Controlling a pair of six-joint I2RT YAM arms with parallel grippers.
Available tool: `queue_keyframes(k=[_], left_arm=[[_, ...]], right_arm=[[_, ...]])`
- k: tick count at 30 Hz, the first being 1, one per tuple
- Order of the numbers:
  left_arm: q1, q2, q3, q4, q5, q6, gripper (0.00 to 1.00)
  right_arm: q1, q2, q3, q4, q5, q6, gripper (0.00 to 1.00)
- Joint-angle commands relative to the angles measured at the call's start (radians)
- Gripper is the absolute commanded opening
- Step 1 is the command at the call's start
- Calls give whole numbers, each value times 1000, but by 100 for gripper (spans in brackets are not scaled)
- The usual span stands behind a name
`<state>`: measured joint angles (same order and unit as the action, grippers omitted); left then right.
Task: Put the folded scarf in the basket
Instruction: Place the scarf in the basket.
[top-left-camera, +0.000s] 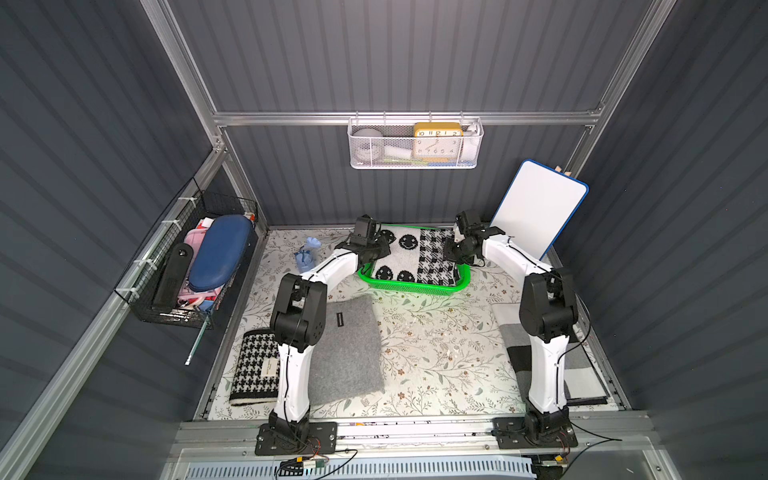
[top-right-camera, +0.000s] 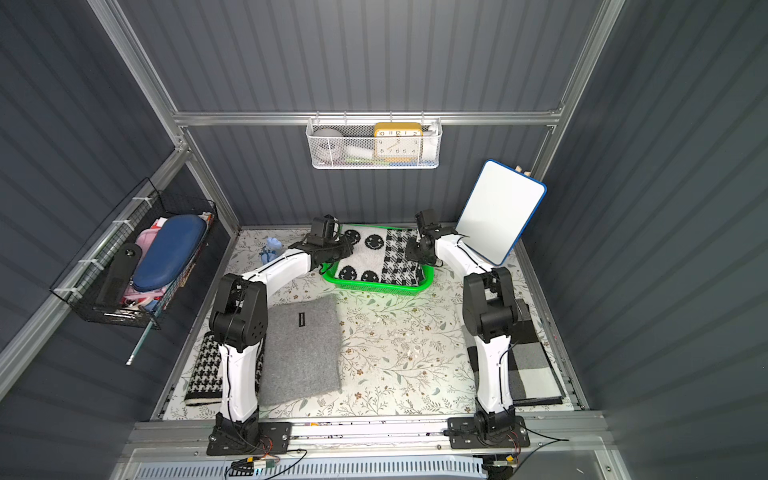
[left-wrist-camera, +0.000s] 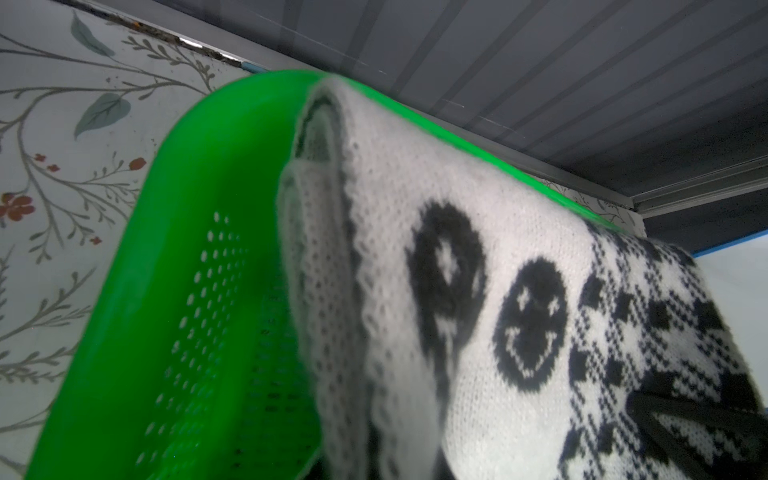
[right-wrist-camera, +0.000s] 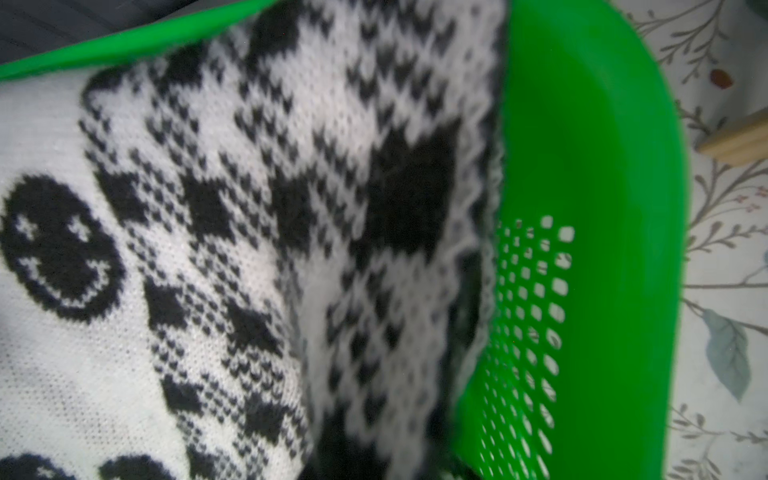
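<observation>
Black-and-white knitted folded scarf (top-left-camera: 401, 257) with smiley faces and a check panel sits in the bright green perforated plastic basket (top-left-camera: 411, 287). It fills most of it. In the left wrist view its far edge rides up on the basket's back rim (left-wrist-camera: 415, 112).

Left gripper (top-left-camera: 376, 251) is at the scarf's smiley end, right gripper (top-left-camera: 451, 253) at the check end. Both have their jaws closed. Fingertips are hidden, so I can't tell whether cloth is pinched.

The basket stands at the back of the floral-print tabletop (top-left-camera: 436, 353), near the rear wall. In front lie:
- a grey felt folded cloth (top-left-camera: 347, 349)
- a black-and-white houndstooth folded scarf (top-left-camera: 253, 370) beside it, partly under the left arm
- a grey, black and white checked cloth (top-left-camera: 582, 365) under the right arm

A blue-rimmed whiteboard (top-left-camera: 538, 208) leans at back right. A small light-blue cloth bundle (top-left-camera: 307, 253) sits left of the basket. A white mesh wall basket (top-left-camera: 415, 158) holds a yellow clock (top-left-camera: 437, 139). A black wire basket (top-left-camera: 187, 266) hangs on the left wall.
</observation>
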<state>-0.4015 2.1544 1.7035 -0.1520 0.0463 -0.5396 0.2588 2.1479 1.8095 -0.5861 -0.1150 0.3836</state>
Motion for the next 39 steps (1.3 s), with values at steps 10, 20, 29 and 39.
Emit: queue_keyframes(k=[10,20,29,39], left_arm=[[12,51,54,-26,-8,1,21],[12,-54,70,4,34,27,86],[-19,-337,-146,118,171,13,96],[-39,-743,-664,229,213,-77,99]], right_arm=[[-13,70,117,-96,78,-18,33],[18,-33,85,-122,90,-20,57],[109,-349,-195,-59,52,27,61],[380,-682,-701,283,10,305,64]])
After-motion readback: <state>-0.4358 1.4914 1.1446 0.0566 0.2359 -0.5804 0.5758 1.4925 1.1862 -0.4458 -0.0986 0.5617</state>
